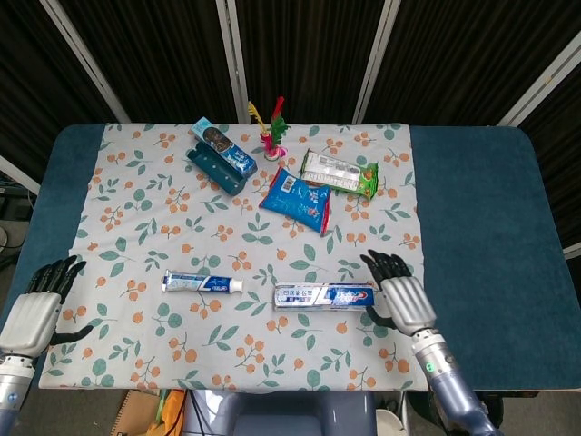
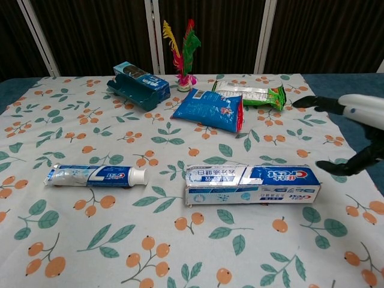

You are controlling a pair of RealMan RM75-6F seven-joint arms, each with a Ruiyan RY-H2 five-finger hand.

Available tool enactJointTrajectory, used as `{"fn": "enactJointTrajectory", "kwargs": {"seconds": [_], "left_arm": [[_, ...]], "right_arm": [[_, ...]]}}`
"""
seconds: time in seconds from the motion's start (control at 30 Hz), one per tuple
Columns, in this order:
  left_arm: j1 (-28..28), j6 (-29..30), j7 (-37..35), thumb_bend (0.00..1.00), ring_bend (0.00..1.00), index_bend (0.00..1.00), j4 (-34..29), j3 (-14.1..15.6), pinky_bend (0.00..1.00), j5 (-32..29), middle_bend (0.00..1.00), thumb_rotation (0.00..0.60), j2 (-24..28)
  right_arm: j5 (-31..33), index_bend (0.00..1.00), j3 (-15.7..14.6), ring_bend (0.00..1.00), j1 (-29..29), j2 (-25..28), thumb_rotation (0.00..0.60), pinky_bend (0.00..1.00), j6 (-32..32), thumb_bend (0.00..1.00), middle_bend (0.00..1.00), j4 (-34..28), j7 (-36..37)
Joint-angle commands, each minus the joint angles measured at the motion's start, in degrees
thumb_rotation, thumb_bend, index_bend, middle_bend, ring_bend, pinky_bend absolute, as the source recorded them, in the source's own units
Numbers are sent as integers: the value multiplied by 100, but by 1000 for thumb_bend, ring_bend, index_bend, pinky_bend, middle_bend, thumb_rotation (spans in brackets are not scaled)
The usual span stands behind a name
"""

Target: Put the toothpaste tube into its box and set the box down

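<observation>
A dark blue counter [image 1: 472, 209] carries a white cloth printed with green leaves and orange berries [image 1: 163, 227], which covers its middle. At the far side of the cloth, left of centre, lies a teal box with a picture on its face [image 1: 221, 157], set at a slant. Just right of it stands a small pink-based ornament with red, yellow and green feathers [image 1: 272, 130]. Nearer, a blue snack bag [image 1: 297, 199] lies flat, and a green and white packet [image 1: 339, 173] rests beside its far right edge. Dark corrugated panels with pale frames [image 1: 300, 54] stand behind the counter.

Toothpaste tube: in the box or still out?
Out. The toothpaste tube lies capped on the cloth, apart from the box.
</observation>
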Motion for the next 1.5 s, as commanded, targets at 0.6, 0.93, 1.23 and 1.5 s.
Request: {"fn": "enactJointTrajectory", "kwargs": {"seconds": [0.6, 0.93, 1.23, 1.5], "left_arm": [[-61, -161, -128, 18, 0, 0, -53, 0, 0, -93, 0, 600, 56], [-83, -229, -171, 18, 0, 0, -84, 20, 0, -107, 0, 600, 76], [-100, -257, -141, 18, 0, 0, -117, 32, 0, -110, 0, 600, 65], [-99, -257, -136, 18, 0, 0, -106, 28, 0, -139, 0, 600, 69]], "right_arm": [[1718, 0, 167, 0, 1173, -1663, 600, 0, -26, 362, 51, 393, -1386], [2001, 18, 21, 32, 1375, -1956, 600, 34, 38, 362, 127, 829, -1519], [2038, 262, -67, 275, 1439, -2185, 600, 210, 89, 361, 382, 1044, -1391], [1647, 408, -139, 430, 1351, -2233, 600, 397, 378, 362, 514, 1097, -1192]]}}
